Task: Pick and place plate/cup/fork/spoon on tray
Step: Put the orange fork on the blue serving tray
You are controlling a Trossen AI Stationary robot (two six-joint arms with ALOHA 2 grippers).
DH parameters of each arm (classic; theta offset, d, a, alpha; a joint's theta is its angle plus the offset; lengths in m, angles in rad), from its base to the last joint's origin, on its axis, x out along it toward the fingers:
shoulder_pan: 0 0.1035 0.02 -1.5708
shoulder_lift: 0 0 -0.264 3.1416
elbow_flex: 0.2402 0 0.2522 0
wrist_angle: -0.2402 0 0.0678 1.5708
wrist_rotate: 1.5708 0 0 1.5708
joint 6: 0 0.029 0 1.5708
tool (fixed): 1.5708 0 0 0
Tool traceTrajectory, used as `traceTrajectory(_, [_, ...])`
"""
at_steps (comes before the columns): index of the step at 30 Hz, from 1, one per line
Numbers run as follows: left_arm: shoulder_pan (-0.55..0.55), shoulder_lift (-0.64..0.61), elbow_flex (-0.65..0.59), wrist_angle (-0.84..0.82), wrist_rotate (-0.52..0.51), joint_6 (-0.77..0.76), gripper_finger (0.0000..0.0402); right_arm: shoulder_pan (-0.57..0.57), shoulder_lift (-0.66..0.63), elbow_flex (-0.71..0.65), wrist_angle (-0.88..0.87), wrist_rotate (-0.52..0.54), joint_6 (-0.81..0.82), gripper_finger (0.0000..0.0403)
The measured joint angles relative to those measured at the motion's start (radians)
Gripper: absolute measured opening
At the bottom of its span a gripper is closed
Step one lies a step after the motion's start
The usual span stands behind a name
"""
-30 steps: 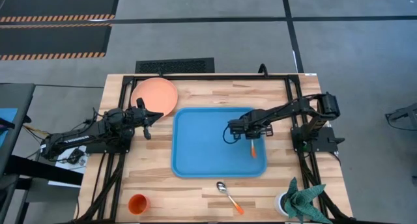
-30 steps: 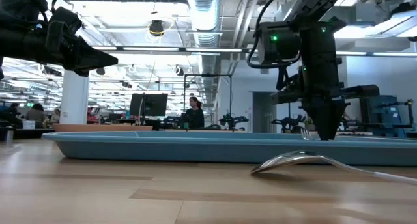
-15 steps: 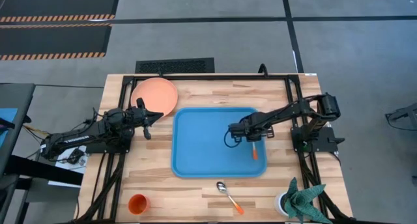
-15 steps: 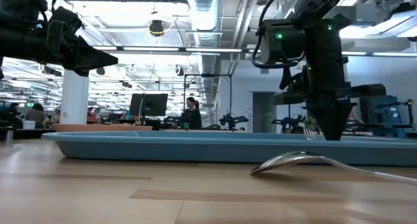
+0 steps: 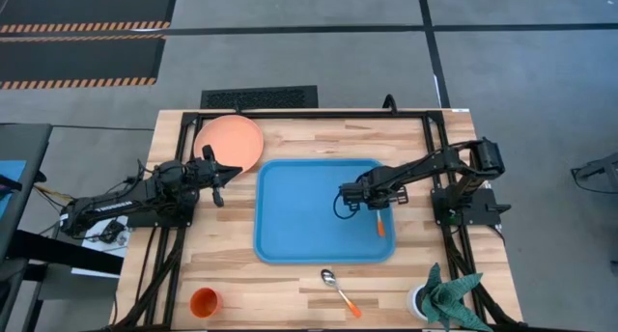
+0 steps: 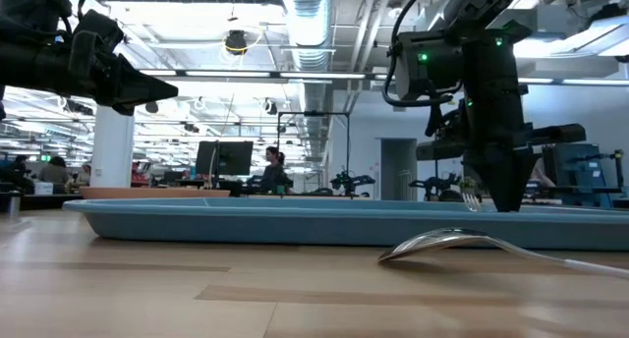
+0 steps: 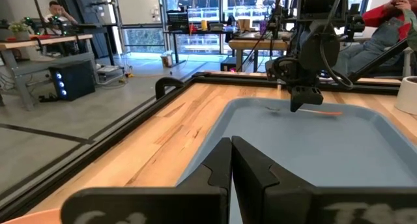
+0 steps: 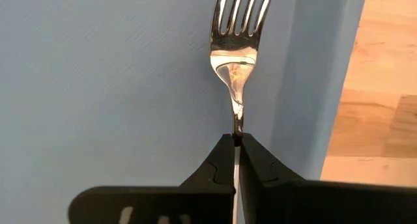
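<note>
Nearest my low camera I see the spoon (image 6: 462, 243) lying bowl-down on the bare wood, just in front of the tray's (image 5: 290, 237) front rim; from above, the spoon (image 5: 339, 290) sits near the table's front edge with the cup (image 5: 204, 301) well apart from it toward the front left corner. Beyond that, over the right part of the tray, the right gripper (image 5: 365, 199) has its 2 fingers pinched tight on the fork (image 8: 236, 51), gripping it at the neck just below the tines; my right wrist camera shows the tines pointing away over the blue floor close to the tray's right wall. The orange handle (image 5: 379, 224) trails out behind the gripper, low over the tray; I cannot tell whether it touches. From the left wrist camera the fork (image 7: 313, 111) shows beneath that gripper. The left gripper (image 5: 224, 171) hangs off the tray's left side, its fingers (image 7: 221, 168) closed together on nothing. Farthest back, the plate (image 5: 229, 142) rests at the table's rear left, beyond the tray's back left corner.
</note>
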Motion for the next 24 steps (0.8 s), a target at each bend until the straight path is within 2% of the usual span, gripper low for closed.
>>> traceTrajectory(24, [0.0, 0.0, 0.0, 0.0, 0.0, 0.0, 0.0, -0.013, 0.0, 0.0, 0.024, -0.006, 0.001, 0.0017])
